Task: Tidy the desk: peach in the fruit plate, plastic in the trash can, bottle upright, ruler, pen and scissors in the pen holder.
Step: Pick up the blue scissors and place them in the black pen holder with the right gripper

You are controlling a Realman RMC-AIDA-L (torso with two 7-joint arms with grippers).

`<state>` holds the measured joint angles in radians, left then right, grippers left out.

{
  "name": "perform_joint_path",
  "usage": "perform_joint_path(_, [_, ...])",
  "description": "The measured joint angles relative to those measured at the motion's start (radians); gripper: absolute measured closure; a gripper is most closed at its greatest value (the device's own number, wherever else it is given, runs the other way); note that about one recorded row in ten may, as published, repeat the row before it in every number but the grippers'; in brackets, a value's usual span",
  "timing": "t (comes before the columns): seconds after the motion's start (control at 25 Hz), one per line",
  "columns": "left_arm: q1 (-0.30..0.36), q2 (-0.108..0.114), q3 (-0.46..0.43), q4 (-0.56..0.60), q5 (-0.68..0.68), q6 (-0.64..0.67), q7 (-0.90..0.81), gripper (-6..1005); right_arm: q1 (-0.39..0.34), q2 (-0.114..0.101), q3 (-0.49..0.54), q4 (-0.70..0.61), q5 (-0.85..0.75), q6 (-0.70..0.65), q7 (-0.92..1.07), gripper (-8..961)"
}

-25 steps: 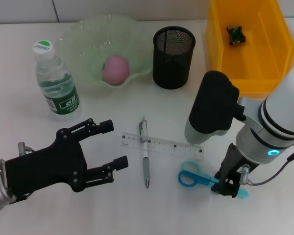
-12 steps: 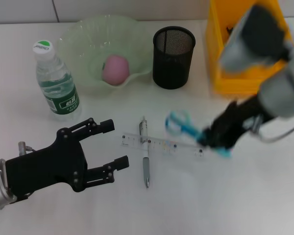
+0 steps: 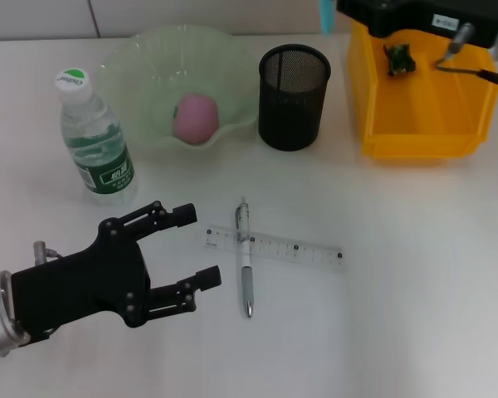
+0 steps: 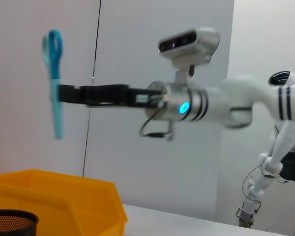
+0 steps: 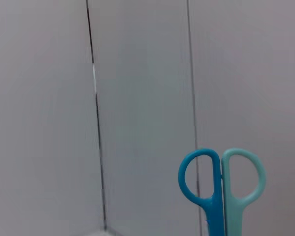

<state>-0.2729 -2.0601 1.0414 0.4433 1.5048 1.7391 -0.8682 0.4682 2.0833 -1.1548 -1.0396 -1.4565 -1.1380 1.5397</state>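
The left hand (image 3: 187,253) hovers over the desk's (image 3: 415,290) near left corner, fingers spread wide and holding nothing. Just beside it toward the middle, the pen (image 3: 246,257) lies across the ruler (image 3: 274,247). Farther back on the left the bottle (image 3: 95,141) stands upright. Behind it the peach (image 3: 196,117) sits in the plate (image 3: 141,66), with the holder (image 3: 293,96) beside that and the yellow bin (image 3: 423,124) at the far right corner, a scrap (image 3: 398,59) inside. The right hand (image 4: 64,93) is raised high above the bin's far edge, clamped on the scissors (image 4: 54,81), which hang upright with the loops uppermost.
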Motion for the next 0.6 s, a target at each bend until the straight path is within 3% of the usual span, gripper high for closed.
perform_joint_path(0.16, [-0.003, 0.0, -0.001, -0.002, 0.0, 0.0, 0.0, 185, 0.104, 0.001, 0.004, 0.33, 0.241, 0.038, -0.397, 750])
perform_joint_path(0.2, [-0.003, 0.0, -0.001, -0.002, 0.0, 0.0, 0.0, 185, 0.154, 0.0, 0.007, 0.465, 0.33, 0.055, -0.542, 750])
perform_joint_path(0.36, [-0.003, 0.0, -0.001, -0.002, 0.0, 0.0, 0.0, 185, 0.21, 0.001, 0.008, 0.603, 0.393, 0.086, -0.689, 750])
perform_joint_path(0.6, [-0.005, 0.0, 0.0, -0.002, 0.0, -0.001, 0.0, 185, 0.264, 0.007, -0.003, 0.706, 0.402, 0.147, -0.724, 750])
